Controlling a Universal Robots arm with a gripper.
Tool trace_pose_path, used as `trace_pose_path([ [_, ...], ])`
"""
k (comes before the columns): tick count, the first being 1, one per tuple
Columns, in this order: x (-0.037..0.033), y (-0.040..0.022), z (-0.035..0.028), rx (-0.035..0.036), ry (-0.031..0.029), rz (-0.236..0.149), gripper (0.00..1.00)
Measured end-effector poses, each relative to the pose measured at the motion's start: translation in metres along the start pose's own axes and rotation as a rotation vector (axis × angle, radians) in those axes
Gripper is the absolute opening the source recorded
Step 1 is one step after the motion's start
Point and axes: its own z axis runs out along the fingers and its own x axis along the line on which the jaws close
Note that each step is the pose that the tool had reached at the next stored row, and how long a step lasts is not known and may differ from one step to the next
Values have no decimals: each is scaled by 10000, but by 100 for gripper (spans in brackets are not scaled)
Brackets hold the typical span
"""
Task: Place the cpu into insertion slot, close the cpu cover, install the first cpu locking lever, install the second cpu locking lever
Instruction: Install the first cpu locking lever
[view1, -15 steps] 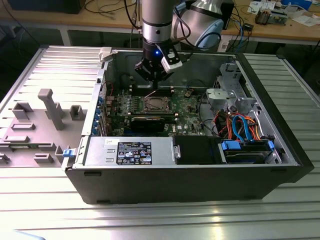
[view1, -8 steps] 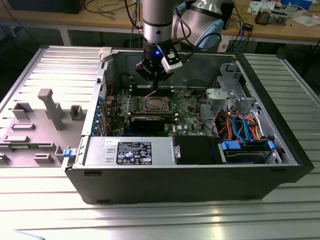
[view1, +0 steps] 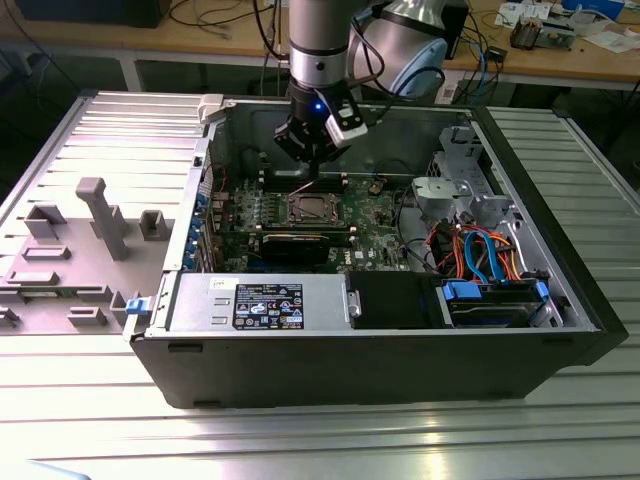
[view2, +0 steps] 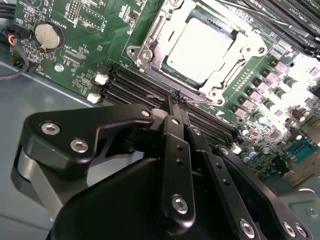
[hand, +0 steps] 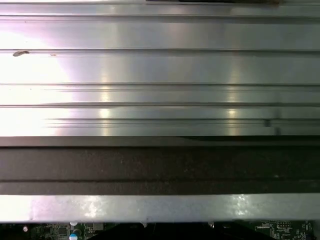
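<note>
Hovering beside one cpu (view2: 200, 47) under one closed cpu cover (view2: 155, 35): one claw (view2: 178, 100), fingers together, empty.

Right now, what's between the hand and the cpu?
In the second wrist view, black memory slots and the cpu cover frame edge lie between the shut hand and the cpu.

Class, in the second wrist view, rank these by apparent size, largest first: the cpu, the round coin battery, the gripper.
1. gripper, though it sits nearest the camera, which inflates it.
2. cpu.
3. coin battery.
</note>
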Motion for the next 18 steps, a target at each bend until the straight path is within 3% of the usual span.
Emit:
trace_pose_path([
  [6, -42, 2, 62, 2, 1, 3, 11],
  [15, -142, -3, 257, 1, -1, 28, 11],
  [18, -153, -9, 272, 2, -1, 38, 11],
])
